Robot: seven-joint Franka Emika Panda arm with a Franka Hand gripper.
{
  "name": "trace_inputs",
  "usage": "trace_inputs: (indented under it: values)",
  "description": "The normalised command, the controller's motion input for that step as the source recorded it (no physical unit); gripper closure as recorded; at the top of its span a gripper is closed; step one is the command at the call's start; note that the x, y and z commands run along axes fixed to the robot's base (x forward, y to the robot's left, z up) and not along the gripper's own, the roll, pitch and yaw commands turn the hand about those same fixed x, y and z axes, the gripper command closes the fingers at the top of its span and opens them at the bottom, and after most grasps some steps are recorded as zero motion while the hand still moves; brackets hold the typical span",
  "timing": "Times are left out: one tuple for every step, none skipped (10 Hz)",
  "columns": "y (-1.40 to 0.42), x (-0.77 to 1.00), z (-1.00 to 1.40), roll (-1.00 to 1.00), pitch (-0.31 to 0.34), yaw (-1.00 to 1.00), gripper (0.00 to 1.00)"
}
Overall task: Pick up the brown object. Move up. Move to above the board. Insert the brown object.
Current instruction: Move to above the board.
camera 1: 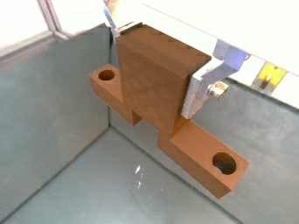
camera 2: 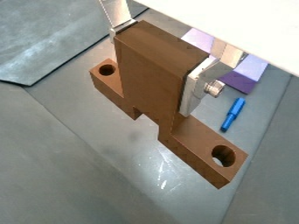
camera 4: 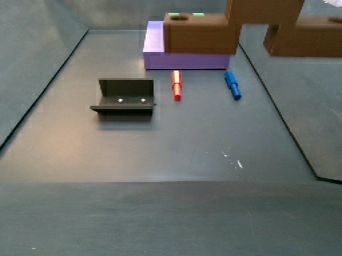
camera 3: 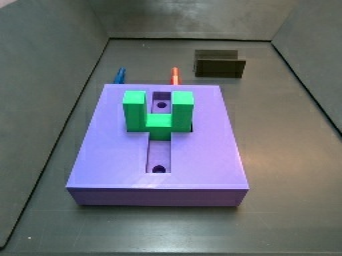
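Note:
The brown object is an orange-brown wooden piece: a long bar with round holes near its ends and a thick upright block. My gripper is shut on that block, with a silver finger on each side, as both wrist views show. It hangs above the grey floor. In a side view the brown object sits high in the picture in front of the purple board. The board, with its groove, holes and green U-shaped block, lies flat. The gripper is out of that side view.
A dark olive open box stands on the floor, also seen behind the board. A red pen and a blue pen lie near the board. The blue pen and a board corner show beyond the held piece. Grey walls enclose the floor.

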Motion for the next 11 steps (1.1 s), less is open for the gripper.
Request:
trace_inputs:
  values:
    - [-1.40,0.14,0.14,-0.06,0.161,0.30,1.00]
    - [-1.40,0.13,0.14,-0.06,0.168,0.29,1.00]
    - [-1.40,0.13,0.14,0.03,0.099,0.20,1.00]
    - [-1.40,0.13,0.14,0.00,0.005,0.08,1.00]
    - [-1.40,0.12,0.14,0.01,-0.001,0.03,1.00]
    - [-1.40,0.12,0.14,0.02,0.008,0.02,1.00]
    - [-1.40,0.12,0.14,-0.01,0.017,0.01,1.00]
    - [-1.40,0.12,0.15,0.00,0.026,0.01,1.00]
    - [-1.40,0.13,0.16,0.01,0.042,0.01,1.00]
    - [-1.40,0.13,0.16,-0.01,0.055,0.00,1.00]
    - [-1.40,0.15,0.17,0.01,0.093,0.01,1.00]
